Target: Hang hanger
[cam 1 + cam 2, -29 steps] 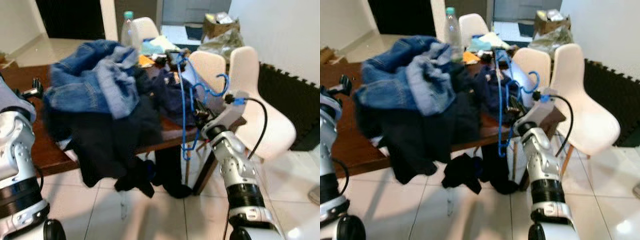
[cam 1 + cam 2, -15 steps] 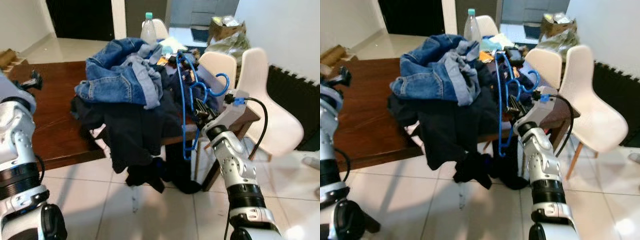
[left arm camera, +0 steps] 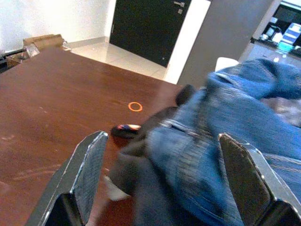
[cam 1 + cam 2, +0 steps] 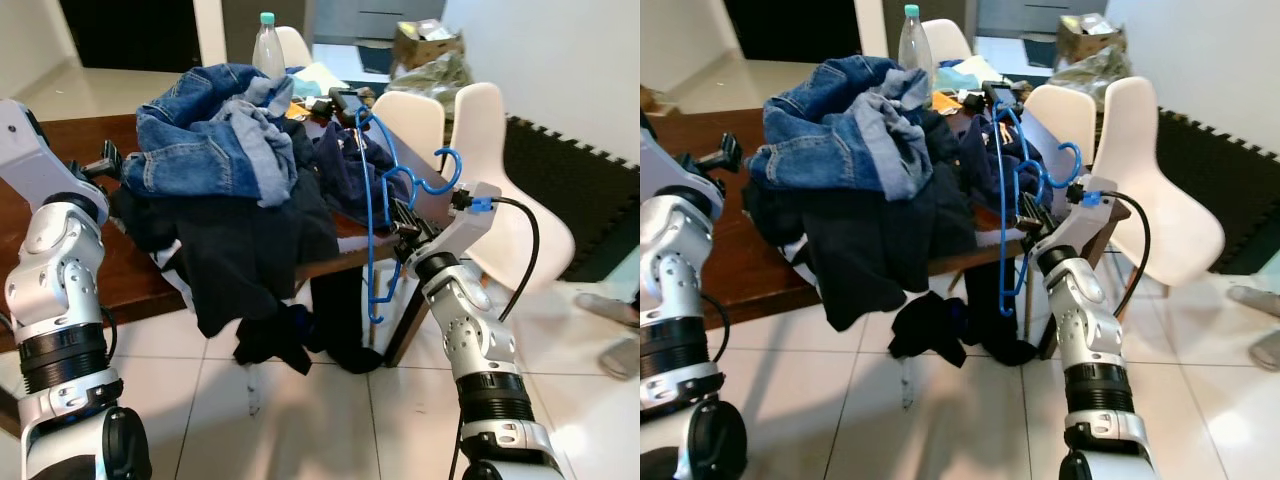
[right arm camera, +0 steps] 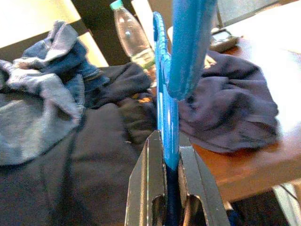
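A blue plastic hanger (image 4: 378,200) stands upright beside the table's right corner, its hook (image 4: 440,172) curling toward the chairs. My right gripper (image 4: 402,222) is shut on the hanger's bar, and the right wrist view has the blue bar (image 5: 168,141) pinched between the two fingers. My left gripper (image 3: 162,183) is open, hovering over the brown table (image 3: 56,108) close to the pile of blue jeans (image 3: 225,141). The left arm (image 4: 55,250) is raised at the table's left side.
A heap of jeans (image 4: 205,140) and dark clothes (image 4: 250,250) covers the table and hangs over its front edge. A plastic bottle (image 4: 265,45) stands behind it. Two white chairs (image 4: 500,200) stand to the right. A person's feet (image 4: 605,330) are at the far right on the tiled floor.
The camera has shifted, so the table and clothes sit differently in the picture. My left arm is nearer the jeans. My right gripper still holds the hanger the same way.
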Available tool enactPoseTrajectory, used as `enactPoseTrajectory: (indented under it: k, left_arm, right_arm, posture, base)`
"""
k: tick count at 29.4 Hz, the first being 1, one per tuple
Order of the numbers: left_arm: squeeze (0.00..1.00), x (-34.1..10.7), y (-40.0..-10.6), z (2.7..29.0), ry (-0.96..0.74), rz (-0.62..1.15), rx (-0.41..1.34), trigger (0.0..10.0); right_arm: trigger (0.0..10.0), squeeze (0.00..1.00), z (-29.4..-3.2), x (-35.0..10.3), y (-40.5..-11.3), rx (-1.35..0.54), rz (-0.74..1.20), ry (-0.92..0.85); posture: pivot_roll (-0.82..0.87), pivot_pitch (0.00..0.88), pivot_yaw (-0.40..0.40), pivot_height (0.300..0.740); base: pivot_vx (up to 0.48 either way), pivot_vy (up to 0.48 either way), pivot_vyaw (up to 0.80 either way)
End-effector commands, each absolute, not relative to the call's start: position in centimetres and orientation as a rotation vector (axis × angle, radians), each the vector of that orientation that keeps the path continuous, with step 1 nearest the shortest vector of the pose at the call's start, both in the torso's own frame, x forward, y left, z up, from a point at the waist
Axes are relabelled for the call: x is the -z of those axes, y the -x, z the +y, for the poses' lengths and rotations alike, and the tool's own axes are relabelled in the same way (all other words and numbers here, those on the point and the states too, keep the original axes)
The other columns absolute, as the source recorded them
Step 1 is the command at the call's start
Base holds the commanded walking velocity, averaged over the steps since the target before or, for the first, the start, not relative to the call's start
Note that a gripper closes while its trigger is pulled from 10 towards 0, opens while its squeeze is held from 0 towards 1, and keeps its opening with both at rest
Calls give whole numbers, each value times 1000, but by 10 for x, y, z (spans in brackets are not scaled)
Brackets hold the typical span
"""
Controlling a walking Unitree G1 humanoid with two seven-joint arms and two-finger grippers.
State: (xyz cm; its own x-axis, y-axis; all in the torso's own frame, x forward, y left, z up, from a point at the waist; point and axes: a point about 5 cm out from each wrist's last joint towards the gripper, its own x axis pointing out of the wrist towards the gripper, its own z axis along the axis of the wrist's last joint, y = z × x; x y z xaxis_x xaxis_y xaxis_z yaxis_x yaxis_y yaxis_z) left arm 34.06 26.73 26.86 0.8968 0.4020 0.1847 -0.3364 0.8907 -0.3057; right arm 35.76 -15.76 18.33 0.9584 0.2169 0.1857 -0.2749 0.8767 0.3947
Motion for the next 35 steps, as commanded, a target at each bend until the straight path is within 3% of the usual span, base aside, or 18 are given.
enactPoseTrajectory:
  k: [1,11,21,30,31,35]
  left_arm:
    - [0,-265,-342,265,280,-239,-382,10000]
    - [0,-261,-342,260,275,-234,-373,10000]
    - [0,-256,-328,286,229,-248,-461,10000]
    - [0,-282,-317,274,86,-373,-419,10000]
    - [0,-305,-312,268,30,-458,-406,10000]
    - [0,-326,-307,261,-4,-538,-392,10000]
  right_arm:
    - [10000,0,-158,-185,-356,-258,-142,-422]
    - [10000,0,-157,-184,-355,-260,-141,-421]
    - [10000,0,-156,-184,-353,-277,-148,-414]
    - [10000,0,-153,-191,-353,-313,-188,-405]
    - [10000,0,-151,-193,-352,-331,-201,-409]
    - [10000,0,-149,-194,-352,-347,-210,-413]
  posture:
    - [165,59,-21,740]
    - [164,58,-15,740]
    - [174,57,-18,740]
    - [182,55,-20,740]
    - [189,51,-23,740]
    - [189,49,-24,740]
  base:
    - [0,0,0]
    - [0,0,0]
    - [0,0,0]
    - [247,0,0]
    - [401,0,781]
    - [403,0,781]
